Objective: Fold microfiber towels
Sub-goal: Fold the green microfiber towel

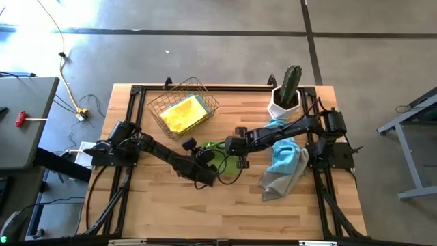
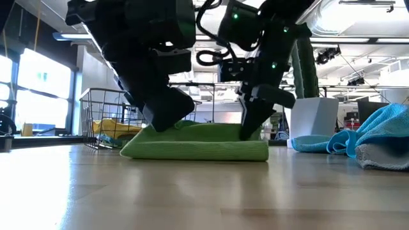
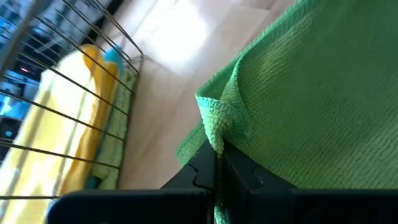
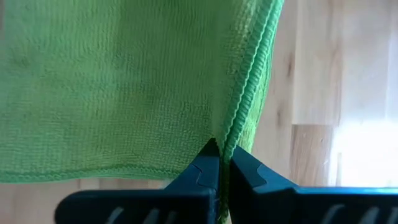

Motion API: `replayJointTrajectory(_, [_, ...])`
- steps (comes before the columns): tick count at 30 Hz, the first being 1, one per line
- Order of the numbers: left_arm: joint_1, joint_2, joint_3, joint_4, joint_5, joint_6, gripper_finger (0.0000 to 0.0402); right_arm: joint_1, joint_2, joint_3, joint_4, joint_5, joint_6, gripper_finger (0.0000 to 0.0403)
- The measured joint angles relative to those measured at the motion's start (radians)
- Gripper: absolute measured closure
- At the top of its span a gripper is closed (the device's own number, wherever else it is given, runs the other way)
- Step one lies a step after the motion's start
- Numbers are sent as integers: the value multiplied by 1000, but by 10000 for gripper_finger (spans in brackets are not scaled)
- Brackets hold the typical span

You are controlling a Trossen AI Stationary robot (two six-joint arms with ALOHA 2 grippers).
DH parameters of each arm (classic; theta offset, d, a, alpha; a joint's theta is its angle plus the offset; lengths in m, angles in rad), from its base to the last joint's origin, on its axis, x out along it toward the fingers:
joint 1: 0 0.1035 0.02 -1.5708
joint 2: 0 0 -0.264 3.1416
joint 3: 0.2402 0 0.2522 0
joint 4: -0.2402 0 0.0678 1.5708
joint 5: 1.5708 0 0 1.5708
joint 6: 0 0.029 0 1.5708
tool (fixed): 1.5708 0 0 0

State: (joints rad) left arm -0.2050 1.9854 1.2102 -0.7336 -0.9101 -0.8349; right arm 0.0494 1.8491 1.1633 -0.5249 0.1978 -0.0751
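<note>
Mid-bench, we've got both grippers on the lime green towel [image 2: 198,145].
Left gripper [image 3: 217,163] and right gripper [image 4: 219,155]: fingers clamped tight, each pinching one towel edge.

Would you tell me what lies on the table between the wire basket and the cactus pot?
Only bare wood of the table separates the wire basket from the cactus pot, seen in the high view.

Robotics lab or workshop, polished concrete floor [image 1: 205,55], wooden bench [image 1: 225,198] on a black frame, loose yellow cable [image 1: 65,58] at ten o'clock, exposed ceiling ducts [image 2: 358,16], large windows [image 2: 38,89].
</note>
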Motion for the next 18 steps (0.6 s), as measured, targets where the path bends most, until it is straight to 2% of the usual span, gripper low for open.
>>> replayJointTrajectory(3, [2,0,0,1,-17,23,400,-7,4,0,6,0,-15,400])
replayJointTrajectory(6, [10,9,0,1,-11,34,388,-11,4,0,14,0,-31,377])
replayJointTrajectory(9, [26,33,0,1,33,41,357,-10,4,0,19,26,-39,332])
replayJointTrajectory(12, [44,60,0,-3,70,72,318,-10,4,0,7,109,-56,286])
replayJointTrajectory(14, [53,67,-1,-11,62,104,293,-6,0,9,-35,148,-46,263])
replayJointTrajectory(18, [64,61,7,-28,-17,139,260,6,-17,39,-79,136,11,241])
